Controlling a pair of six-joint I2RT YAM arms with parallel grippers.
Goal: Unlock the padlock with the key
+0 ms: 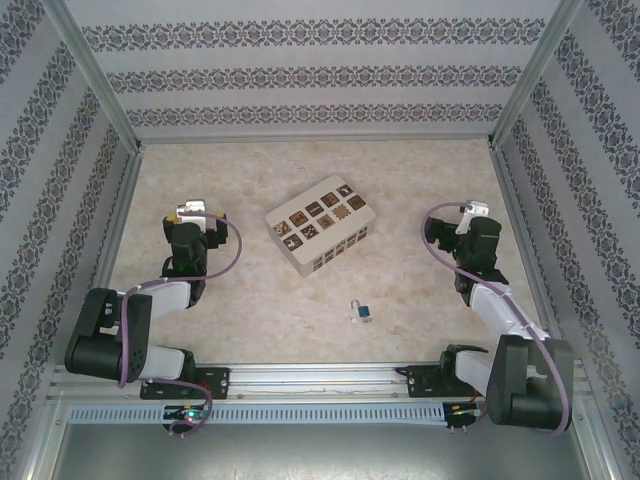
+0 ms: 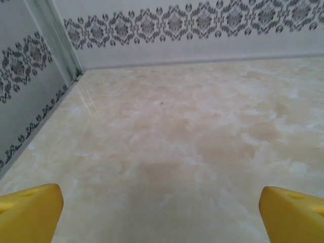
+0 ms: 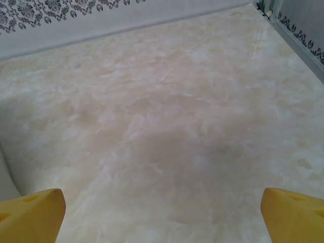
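The padlock [image 1: 362, 312], tiny with a blue body and a thin silver shackle, lies on the marbled table between the two arms, near the front edge. The key is too small to make out beside or in it. My left gripper [image 1: 192, 225] hovers at the left side of the table, far from the padlock. In the left wrist view its yellow fingertips [image 2: 30, 212] stand wide apart over bare table, so it [image 2: 162, 212] is open and empty. My right gripper [image 1: 470, 228] is at the right side, also open [image 3: 162, 212], with nothing between its yellow fingertips [image 3: 291, 212].
A white perforated box [image 1: 320, 225] topped with brown patterned tiles sits mid-table, behind the padlock. Patterned walls with metal corner posts [image 1: 95, 70] close in the table on three sides. A metal rail [image 1: 320, 380] runs along the front between the arm bases.
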